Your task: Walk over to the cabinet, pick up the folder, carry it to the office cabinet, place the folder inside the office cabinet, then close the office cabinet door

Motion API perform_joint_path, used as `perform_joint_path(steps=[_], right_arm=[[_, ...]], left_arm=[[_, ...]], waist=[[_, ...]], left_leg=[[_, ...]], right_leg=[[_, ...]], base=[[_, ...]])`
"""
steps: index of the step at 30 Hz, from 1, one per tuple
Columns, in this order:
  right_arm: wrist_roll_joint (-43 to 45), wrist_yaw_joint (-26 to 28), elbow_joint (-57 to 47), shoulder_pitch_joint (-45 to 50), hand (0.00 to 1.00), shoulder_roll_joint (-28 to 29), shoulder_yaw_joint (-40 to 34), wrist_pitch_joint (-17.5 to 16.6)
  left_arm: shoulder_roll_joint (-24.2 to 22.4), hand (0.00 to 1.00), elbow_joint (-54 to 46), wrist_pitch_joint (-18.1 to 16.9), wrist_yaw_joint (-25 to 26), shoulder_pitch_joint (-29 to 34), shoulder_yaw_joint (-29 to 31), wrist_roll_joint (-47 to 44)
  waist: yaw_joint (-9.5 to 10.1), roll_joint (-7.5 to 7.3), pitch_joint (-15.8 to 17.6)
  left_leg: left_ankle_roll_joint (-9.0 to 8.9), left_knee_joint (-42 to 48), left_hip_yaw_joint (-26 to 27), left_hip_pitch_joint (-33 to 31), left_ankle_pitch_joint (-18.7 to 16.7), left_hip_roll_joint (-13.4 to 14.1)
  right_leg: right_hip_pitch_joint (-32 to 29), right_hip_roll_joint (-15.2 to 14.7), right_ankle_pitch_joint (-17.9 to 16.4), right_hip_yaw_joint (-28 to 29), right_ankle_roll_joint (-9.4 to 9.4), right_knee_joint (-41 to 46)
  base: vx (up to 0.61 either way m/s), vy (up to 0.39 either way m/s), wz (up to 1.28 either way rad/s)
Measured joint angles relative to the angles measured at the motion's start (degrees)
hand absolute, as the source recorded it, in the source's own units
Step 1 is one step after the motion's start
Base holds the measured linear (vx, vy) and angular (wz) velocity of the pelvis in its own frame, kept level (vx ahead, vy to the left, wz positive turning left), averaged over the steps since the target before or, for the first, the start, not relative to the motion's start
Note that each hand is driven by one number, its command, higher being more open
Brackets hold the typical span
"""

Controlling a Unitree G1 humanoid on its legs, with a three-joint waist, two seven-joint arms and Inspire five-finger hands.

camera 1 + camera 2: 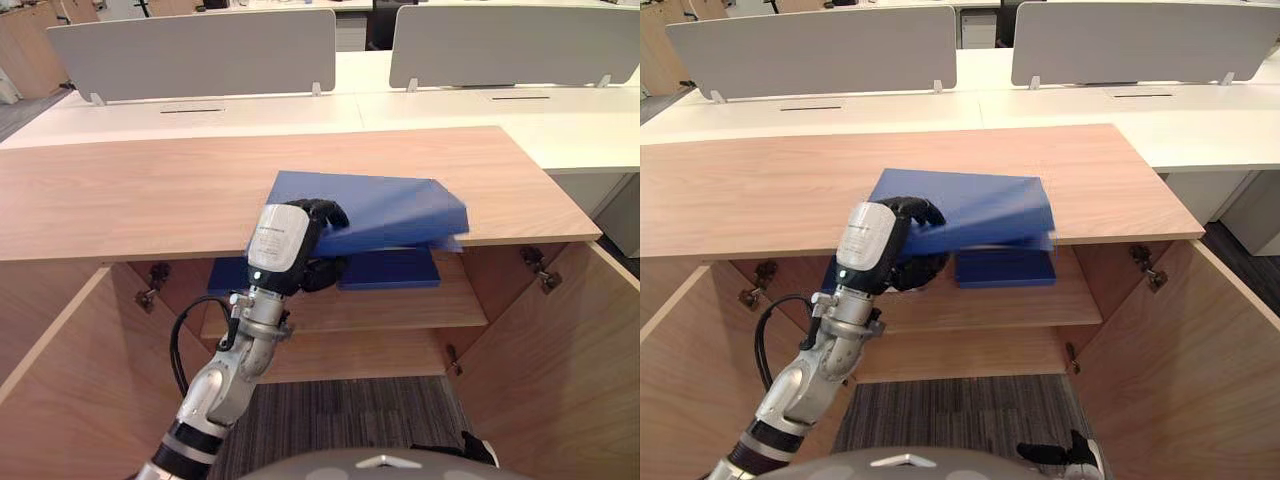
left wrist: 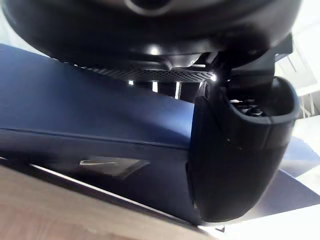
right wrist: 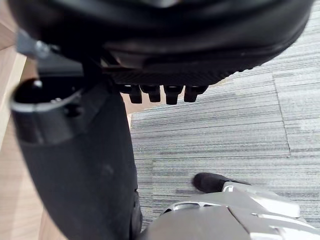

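Presently, the flat blue plastic folder (image 1: 390,210), its pale label (image 2: 107,165) unreadable, is being clasped by the left hand (image 1: 285,240) at the front edge of the wooden cabinet top (image 1: 130,190); the right hand (image 3: 75,165) is being held loose, empty.

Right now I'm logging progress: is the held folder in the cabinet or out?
Out: the left hand grips the folder, tilted over the cabinet top's front edge, above the shelf.
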Motion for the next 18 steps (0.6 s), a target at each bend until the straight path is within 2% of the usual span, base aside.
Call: perform_joint_path(steps=[10,14,18], right_arm=[[2.1,-1.1,-2.0,0.5,1.00,0.1,0.4,0.0],[2.5,-2.2,-9.1,2.7,1.00,1.3,0.6,-0.5],[4.6,-3.4,-19.0,4.8,1.00,4.0,0.7,-1.4]], left_arm=[[-2.9,0.00,-6.3,-1.1,0.6,4.1,2.7,-7.5],[-7.3,0.00,-9.9,-1.3,1.4,6.5,3.9,-14.2],[-9.9,0.00,-14.0,-1.4,1.0,7.7,2.7,-23.7]], waist=[[-0.05,0.55,0.0],[0.15,0.51,0.0],[0.14,0.48,0.2]], left_leg=[[-0.12,0.0,0.4,-0.3,-0.3,0.1],[0.01,1.3,1.4,-1.3,-1.3,0.2],[0.16,2.7,1.7,-2.3,-2.0,0.3]], right_leg=[[0.1,0.2,0.6,0.4,0.16,-1.4],[-0.4,0.3,0.6,1.6,0.16,-1.3],[-1.2,0.3,0.5,2.1,0.17,-1.0]], base=[[0.00,0.001,-0.02],[0.02,0.010,-0.12],[0.02,0.005,-0.09]])
